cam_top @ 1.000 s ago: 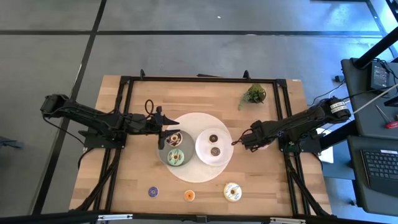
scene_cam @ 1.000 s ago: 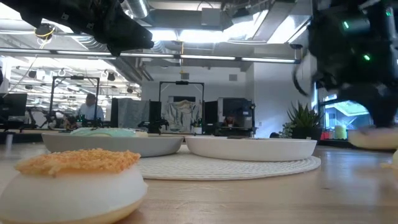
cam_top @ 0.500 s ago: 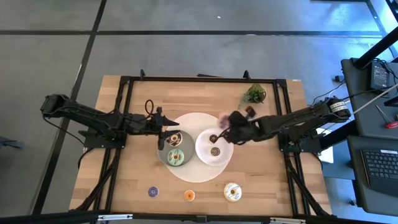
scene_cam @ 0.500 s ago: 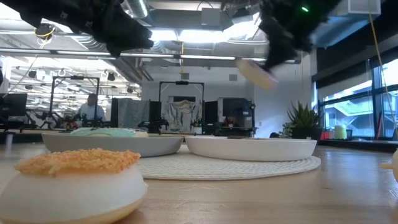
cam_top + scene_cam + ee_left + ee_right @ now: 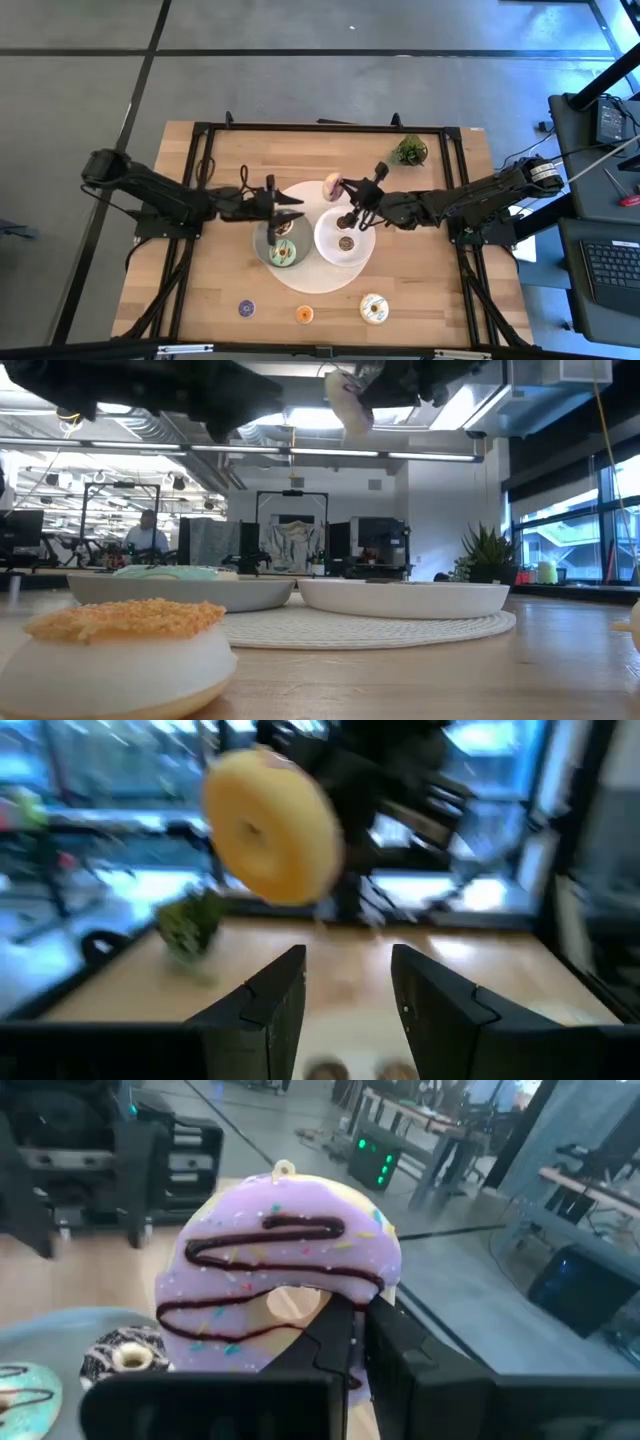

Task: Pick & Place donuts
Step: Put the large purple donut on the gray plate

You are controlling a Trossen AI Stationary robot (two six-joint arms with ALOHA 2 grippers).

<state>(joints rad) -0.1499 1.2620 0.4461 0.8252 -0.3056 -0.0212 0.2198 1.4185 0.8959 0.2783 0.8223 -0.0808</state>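
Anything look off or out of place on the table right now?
Nothing spilled or damaged. The one unusual thing: the pink donut is in the air on edge, clamped in the right gripper just behind the white plate. The left gripper hovers open over the grey plate.

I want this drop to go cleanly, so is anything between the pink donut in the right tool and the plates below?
Nothing visible. The right tool holds the pink donut in the air, beside the white plate.

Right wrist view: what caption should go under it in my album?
The right gripper holds up the pink donut.
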